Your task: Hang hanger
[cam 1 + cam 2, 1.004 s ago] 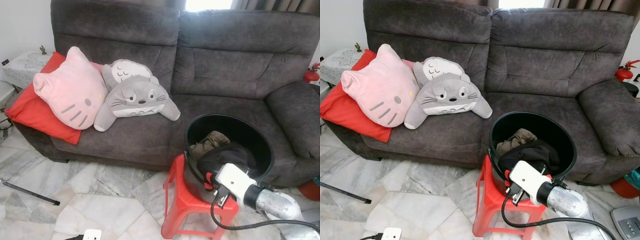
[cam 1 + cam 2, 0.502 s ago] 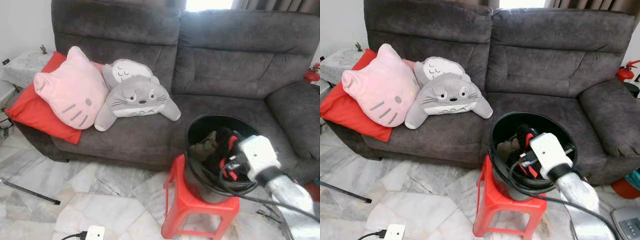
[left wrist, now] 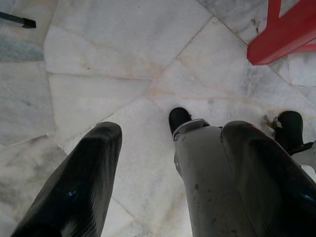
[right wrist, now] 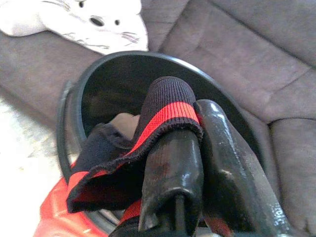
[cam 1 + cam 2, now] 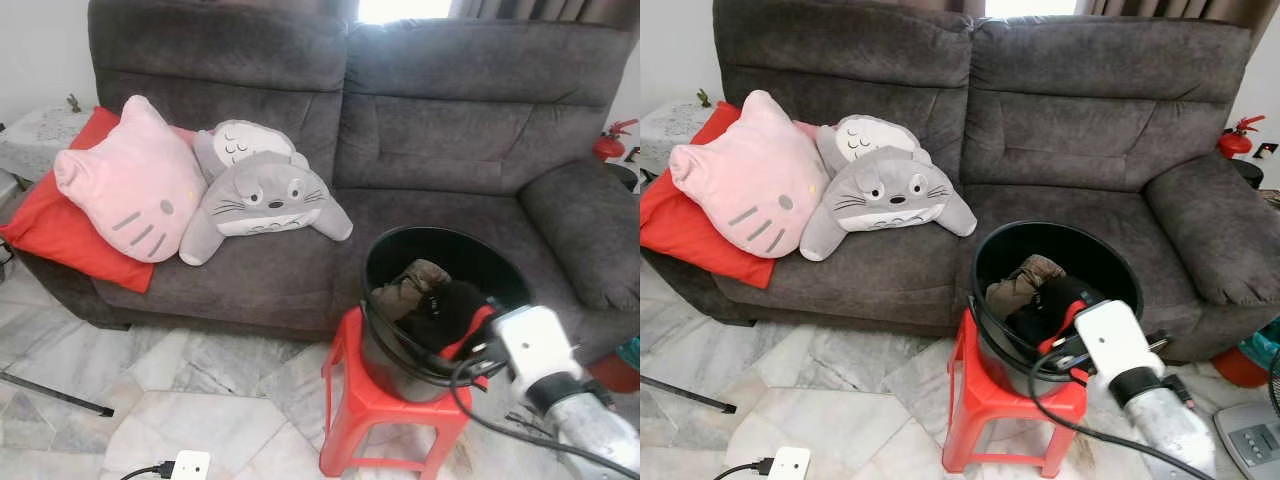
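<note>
1. My right gripper (image 4: 197,163) has its two black fingers pressed together on a dark knitted garment (image 4: 148,143) with a red band; the cloth is folded over one finger and pinched between the two.
2. From those fingers the garment trails down and away into the black bucket (image 5: 985,250), so its free length runs from the jaws toward the bucket's middle. The gripper sits at the bucket's near rim, on my right side.
3. I see no hanger in any view, so I cannot say where it lies from the jaws. What I hold is clothing.
4. The bucket stands on a red plastic stool (image 5: 385,405) in front of a grey sofa (image 5: 450,130). Inside it are the dark garment and a crumpled olive-brown cloth (image 5: 410,285) toward the sofa side.
5. My left gripper (image 3: 173,173) hangs idle above the marble floor (image 3: 108,59), fingers spread apart and holding nothing. The right arm is plainly nearer the bucket.
6. On the sofa, well apart from the bucket, lie a pink cat cushion (image 5: 125,195), a grey plush (image 5: 265,195) and a red pillow (image 5: 60,235).
</note>
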### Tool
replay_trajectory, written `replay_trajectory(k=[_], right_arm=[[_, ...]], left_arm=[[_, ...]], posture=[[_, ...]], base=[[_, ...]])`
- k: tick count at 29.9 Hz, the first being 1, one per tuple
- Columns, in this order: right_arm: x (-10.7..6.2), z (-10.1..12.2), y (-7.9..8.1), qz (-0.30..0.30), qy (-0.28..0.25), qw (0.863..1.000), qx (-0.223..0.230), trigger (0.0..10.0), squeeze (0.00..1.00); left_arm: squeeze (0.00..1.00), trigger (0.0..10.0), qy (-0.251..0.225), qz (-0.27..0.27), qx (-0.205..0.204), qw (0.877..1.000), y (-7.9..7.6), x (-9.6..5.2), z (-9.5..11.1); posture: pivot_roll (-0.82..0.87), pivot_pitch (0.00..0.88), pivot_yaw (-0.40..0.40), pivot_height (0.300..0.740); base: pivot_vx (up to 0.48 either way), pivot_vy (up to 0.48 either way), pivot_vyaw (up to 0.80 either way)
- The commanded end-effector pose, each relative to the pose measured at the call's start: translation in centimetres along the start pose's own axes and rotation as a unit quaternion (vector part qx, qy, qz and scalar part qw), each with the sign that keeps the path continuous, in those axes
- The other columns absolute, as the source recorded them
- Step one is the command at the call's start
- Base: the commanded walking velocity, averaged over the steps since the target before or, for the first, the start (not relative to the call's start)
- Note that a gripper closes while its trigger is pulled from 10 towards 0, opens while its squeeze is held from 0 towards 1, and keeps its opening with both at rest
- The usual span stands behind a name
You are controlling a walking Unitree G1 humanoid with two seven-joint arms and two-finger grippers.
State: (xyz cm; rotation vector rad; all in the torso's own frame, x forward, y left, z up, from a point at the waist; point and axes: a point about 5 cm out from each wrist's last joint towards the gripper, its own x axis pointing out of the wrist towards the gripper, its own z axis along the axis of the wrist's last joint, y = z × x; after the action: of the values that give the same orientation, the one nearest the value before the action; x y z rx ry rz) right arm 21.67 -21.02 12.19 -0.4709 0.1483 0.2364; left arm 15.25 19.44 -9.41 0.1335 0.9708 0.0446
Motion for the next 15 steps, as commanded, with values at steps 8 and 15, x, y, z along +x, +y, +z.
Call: replay_trajectory(k=[8,15], right_arm=[[-0.03,0.99,0.66,0.028,-0.018,0.999,-0.002,0.0,0.0],[-0.03,0.99,0.66,0.028,-0.018,0.999,-0.002,0.0,0.0]], left_arm=[[0.0,10.0,0.006,0.0,0.006,1.0,-0.24,-0.01,-0.14],[0.0,10.0,0.006,0.0,0.006,1.0,-0.24,-0.01,-0.14]], posture=[[-0.14,0.0,-0.039,0.74],[-0.14,0.0,-0.039,0.74]], base=[[0.0,0.0,0.0],[0.0,0.0,0.0]])
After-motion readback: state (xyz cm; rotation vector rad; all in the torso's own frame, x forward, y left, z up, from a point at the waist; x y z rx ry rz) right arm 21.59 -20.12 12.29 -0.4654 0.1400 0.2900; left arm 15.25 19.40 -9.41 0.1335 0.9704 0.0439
